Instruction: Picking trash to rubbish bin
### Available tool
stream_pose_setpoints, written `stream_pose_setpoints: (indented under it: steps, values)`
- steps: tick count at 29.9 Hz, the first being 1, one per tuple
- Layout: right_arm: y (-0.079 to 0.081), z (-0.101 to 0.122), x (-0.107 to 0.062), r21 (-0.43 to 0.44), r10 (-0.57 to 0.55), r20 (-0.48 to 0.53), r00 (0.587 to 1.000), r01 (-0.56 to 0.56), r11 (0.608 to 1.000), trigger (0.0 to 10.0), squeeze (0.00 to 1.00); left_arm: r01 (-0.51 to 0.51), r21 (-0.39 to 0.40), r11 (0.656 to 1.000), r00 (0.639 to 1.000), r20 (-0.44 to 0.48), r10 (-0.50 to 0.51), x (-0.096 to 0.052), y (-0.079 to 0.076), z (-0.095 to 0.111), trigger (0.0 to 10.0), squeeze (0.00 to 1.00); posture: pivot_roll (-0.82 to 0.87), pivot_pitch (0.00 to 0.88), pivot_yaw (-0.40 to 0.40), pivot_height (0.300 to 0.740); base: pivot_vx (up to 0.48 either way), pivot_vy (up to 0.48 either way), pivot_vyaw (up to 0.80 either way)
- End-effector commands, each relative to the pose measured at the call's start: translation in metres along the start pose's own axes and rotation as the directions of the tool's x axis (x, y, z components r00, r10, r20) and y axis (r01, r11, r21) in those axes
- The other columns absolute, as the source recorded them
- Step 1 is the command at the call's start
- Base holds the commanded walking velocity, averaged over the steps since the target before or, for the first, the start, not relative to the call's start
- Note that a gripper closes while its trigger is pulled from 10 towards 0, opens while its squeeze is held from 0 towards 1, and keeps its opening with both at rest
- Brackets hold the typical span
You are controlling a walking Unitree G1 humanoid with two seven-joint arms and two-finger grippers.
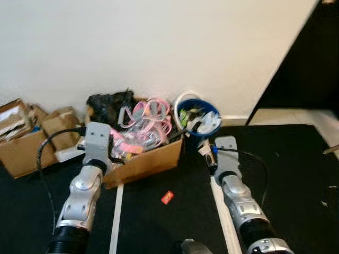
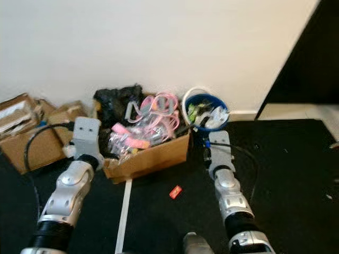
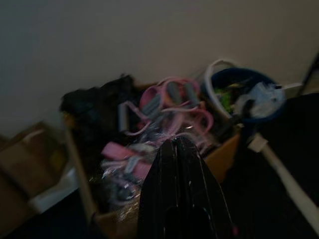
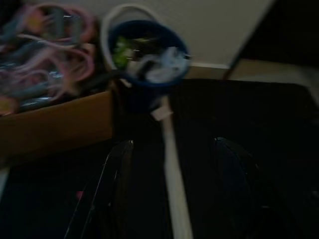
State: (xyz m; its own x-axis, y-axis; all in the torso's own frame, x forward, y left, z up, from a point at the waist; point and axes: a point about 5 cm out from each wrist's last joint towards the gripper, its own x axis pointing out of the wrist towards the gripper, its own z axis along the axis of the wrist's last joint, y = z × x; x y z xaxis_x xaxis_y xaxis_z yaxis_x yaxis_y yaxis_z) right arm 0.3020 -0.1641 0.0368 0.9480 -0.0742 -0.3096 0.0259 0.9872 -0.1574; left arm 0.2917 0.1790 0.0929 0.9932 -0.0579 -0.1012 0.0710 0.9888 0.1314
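Note:
A blue bucket (image 1: pixel 198 117) with a white handle stands against the wall, holding crumpled white and green trash. A small red wrapper (image 1: pixel 167 197) lies on the black floor between my two arms. My left gripper (image 3: pixel 178 142) is shut with nothing in it and points at a cardboard box (image 1: pixel 153 161) full of pink packaged items. My right gripper (image 4: pixel 174 144) is open and empty, low over the floor, a short way in front of the bucket (image 4: pixel 144 55).
More cardboard boxes (image 1: pixel 26 143) sit at the left along the wall. A black bag (image 1: pixel 108 106) rests at the back of the box. White tape lines (image 1: pixel 117 211) run across the black floor. A dark panel (image 1: pixel 307 69) stands at the right.

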Motion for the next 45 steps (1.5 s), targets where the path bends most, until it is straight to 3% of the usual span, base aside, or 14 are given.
stream_pose_setpoints:
  steps: [1,7,45]
  values:
    - [0.0010,-0.0066,-0.0026,0.012,-0.003,-0.019,1.000,0.003,1.000,10.0,0.00,-0.004,0.013,1.000,1.000,-0.023,0.004,-0.0015,0.0015,-0.0068,10.0,0.00,0.08,0.043,0.018,0.740,0.000,0.000,-0.80]
    - [0.0010,-0.0091,-0.0033,0.016,-0.008,-0.024,1.000,0.008,1.000,10.0,0.00,-0.046,0.018,0.999,0.998,-0.051,0.047,-0.0001,0.0067,-0.0091,10.0,0.00,0.08,0.040,0.020,0.740,0.000,0.000,-0.80]
    - [0.0000,-0.0074,-0.0031,0.002,-0.003,-0.016,1.000,0.003,1.000,10.0,0.00,-0.008,0.031,0.999,1.000,-0.026,0.008,-0.0018,-0.0020,-0.0120,10.0,0.00,0.07,0.013,0.000,0.740,0.000,0.000,-0.80]
